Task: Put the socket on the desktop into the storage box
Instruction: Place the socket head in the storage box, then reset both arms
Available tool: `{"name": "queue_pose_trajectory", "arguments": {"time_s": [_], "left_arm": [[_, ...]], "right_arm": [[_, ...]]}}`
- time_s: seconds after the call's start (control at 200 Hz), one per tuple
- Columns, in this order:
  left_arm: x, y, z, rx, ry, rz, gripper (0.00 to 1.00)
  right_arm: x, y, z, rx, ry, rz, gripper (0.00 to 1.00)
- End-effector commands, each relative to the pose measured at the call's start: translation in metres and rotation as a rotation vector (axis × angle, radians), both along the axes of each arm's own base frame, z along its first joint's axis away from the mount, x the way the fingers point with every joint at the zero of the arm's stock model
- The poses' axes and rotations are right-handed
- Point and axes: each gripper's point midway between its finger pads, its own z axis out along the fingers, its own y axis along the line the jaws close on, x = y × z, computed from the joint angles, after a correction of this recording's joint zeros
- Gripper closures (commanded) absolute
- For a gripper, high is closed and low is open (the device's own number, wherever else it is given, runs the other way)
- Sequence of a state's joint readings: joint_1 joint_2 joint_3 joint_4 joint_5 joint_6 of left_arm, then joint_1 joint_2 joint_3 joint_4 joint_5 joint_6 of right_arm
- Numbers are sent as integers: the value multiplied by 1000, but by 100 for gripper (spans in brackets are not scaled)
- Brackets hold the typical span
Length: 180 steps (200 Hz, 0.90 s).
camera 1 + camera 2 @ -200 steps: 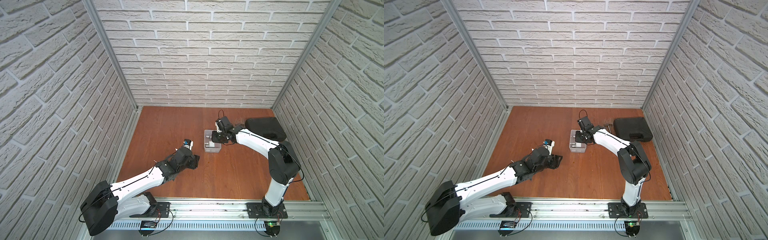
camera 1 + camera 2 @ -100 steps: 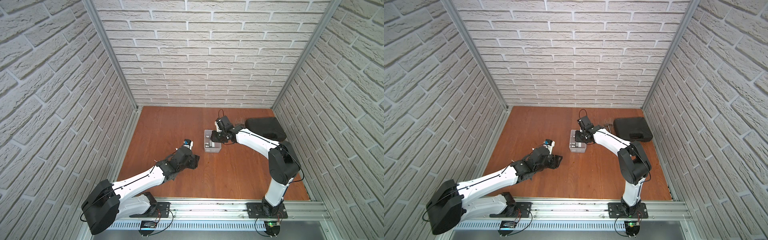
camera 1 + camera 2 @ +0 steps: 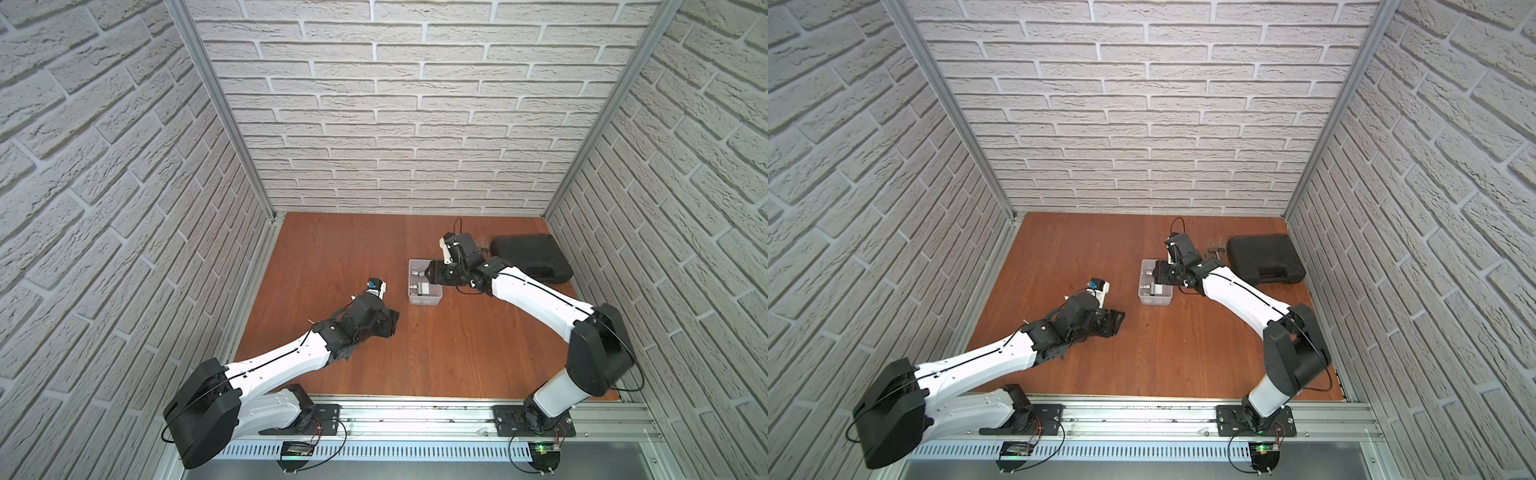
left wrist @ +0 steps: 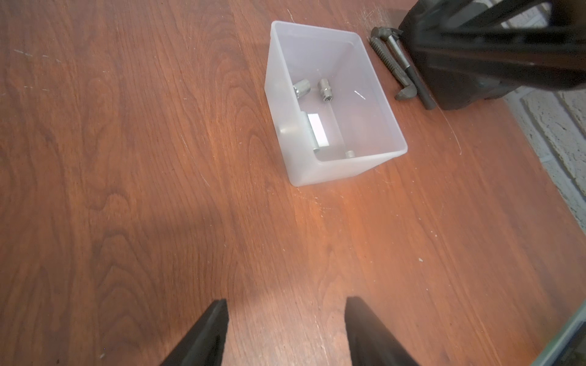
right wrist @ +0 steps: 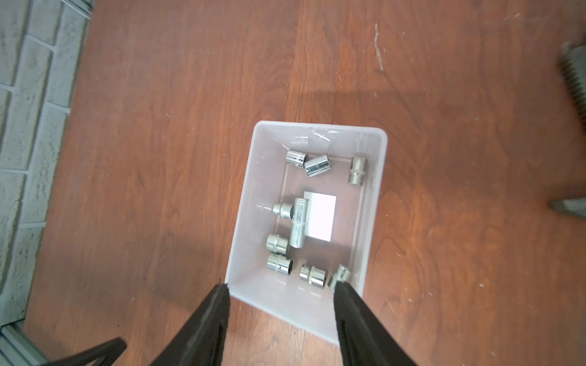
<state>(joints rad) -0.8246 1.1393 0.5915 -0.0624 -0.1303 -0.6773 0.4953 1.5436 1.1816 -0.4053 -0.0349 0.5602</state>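
Sockets (image 5: 317, 165) loose inside storage box (image 5: 253, 190), around its white square mark (image 5: 321, 215)

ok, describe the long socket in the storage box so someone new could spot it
On the reddish-brown desktop, near the black case, stands the translucent storage box. On its floor, the long socket lies along one edge of the white square mark. It is the longest chrome piece there; the other sockets are short and stubby.

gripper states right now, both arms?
Left gripper: open, empty, above the reddish-brown wood-grain desktop.
Right gripper: open, empty, over the pale grey-white plastic storage box.
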Motion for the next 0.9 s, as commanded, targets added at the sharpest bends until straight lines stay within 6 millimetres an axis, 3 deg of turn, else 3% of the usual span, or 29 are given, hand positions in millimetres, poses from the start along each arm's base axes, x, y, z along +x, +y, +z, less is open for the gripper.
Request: {"name": "queue_pose_trajectory", "arguments": {"time_s": [0.0,0.12,0.195,0.32,0.44,0.52,0.605,0.68,0.77,0.895], "left_arm": [[6,2,25,-49,-62,19,33],[13,11,59,-57,-161,46,25],[21,21,84,-44,-247,84,2],[40,37,123,-26,-359,144,1],[70,68,142,56,-426,311,2],[93,93,138,97,-404,479,1],[115,111,122,201,-338,547,1],[134,129,111,305,-300,594,1],[148,155,108,303,-325,672,2],[155,215,92,303,-338,803,1]], "right_arm": [[-12,-12,34,5,-142,-5,41],[-36,-36,58,-7,-262,-22,41],[-49,-55,72,-34,-330,-56,40],[-67,-78,90,-83,-438,-66,38],[-77,-99,86,-183,-433,-94,41],[-77,-111,76,-274,-444,-105,46],[-72,-137,72,-366,-468,-238,46],[-69,-159,74,-402,-502,-361,39],[-69,-185,77,-381,-570,-504,28],[-66,-221,66,-439,-611,-633,24]]}}
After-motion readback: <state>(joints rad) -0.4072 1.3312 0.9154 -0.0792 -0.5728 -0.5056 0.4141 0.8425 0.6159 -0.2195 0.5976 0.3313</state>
